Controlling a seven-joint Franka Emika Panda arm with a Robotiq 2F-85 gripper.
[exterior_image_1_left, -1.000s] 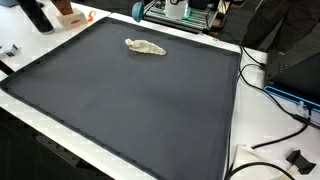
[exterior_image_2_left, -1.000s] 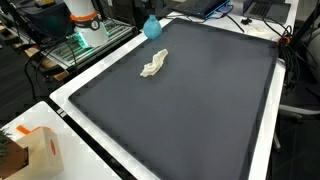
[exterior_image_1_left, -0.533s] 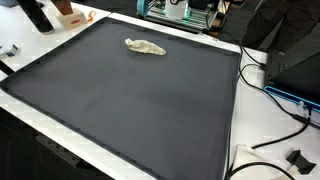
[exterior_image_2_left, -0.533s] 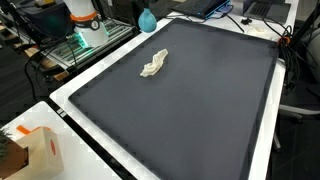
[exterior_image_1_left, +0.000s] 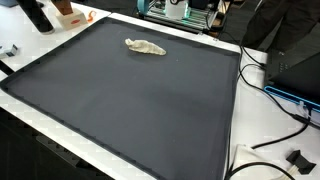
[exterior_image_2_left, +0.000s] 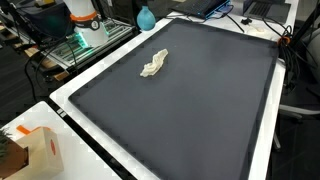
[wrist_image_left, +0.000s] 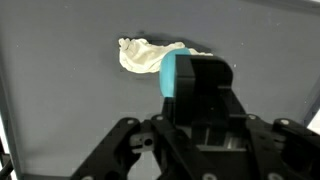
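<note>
I hover over the table (wrist_image_left: 60, 110), in the wrist view's lower middle; a crumpled white rag (wrist_image_left: 143, 55) lies just beyond. My fingers (wrist_image_left: 178, 76) are half open, holding a blue object.

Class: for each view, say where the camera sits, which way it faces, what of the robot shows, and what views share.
In an exterior view: above a corner, facing across the mat toward the crumpled cloth; no robot part clearly shows.
In an exterior view: above a corner, facing along the mat; no gripper shows.
Wrist view: on the wrist, facing down past the gripper onto the cloth.
Shared: cloth, mat.
</note>
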